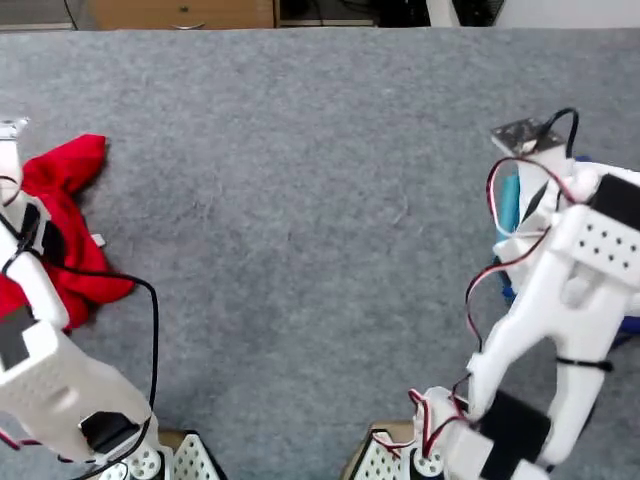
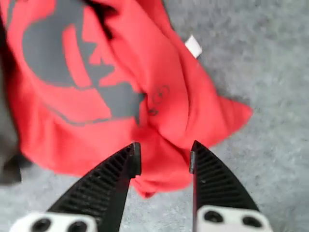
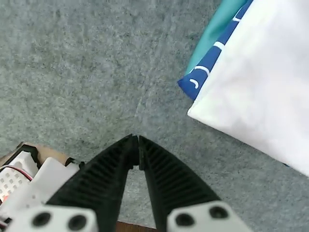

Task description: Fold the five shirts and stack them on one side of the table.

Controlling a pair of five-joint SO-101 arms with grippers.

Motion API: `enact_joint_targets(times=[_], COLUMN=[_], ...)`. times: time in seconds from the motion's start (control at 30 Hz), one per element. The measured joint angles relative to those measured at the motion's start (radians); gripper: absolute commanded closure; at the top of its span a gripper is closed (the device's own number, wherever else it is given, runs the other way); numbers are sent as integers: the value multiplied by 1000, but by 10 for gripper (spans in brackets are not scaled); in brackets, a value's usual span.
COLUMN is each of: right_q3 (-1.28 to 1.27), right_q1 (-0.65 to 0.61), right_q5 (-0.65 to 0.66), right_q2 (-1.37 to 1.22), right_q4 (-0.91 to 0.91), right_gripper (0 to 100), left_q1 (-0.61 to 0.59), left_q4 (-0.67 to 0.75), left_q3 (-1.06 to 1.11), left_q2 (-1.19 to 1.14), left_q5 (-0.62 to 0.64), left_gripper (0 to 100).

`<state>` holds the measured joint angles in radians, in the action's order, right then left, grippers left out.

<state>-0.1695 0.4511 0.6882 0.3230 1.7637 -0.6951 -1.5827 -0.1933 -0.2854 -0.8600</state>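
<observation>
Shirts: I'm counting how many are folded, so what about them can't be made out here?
- Shirt stack: high view, the right arm covers most of it; right wrist view, the edge cuts it off, so its count is unclear.
- Red shirt: high view, the left arm and picture edge hide part.
- Dark patch beside it: left wrist view, cut off, unidentifiable.

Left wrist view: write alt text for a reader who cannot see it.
The left hand, open, hangs over the edge of a crumpled red shirt with a grey print. The shirt lies on a grey table.
</observation>
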Motion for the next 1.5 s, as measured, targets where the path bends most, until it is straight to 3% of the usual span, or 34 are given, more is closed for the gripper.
enact_joint_targets(times=[0.1,0.27,0.43,0.67,0.83,1.1,1.3,1.5], right_q3=[-34,-63,-86,-87,-89,-91,-91,-94], right_q1=[0,0,0,0,0,0,0,0], right_q5=[0,0,0,0,0,0,0,0], right_q2=[57,129,169,178,209,295,319,361], right_q4=[0,2,2,3,3,5,5,5], right_gripper=[997,997,997,997,997,997,997,997], left_q1=[-2,-2,17,143,153,187,245,411], left_q4=[-8,-138,-153,-74,51,-6,-133,-155], left_q3=[0,6,54,100,103,49,-242,-578], left_q2=[-41,-35,-6,-103,-170,-178,-31,152], left_q5=[-51,-127,-147,-92,-12,-2,175,440], left_gripper=[826,826,826,829,990,983,982,982])
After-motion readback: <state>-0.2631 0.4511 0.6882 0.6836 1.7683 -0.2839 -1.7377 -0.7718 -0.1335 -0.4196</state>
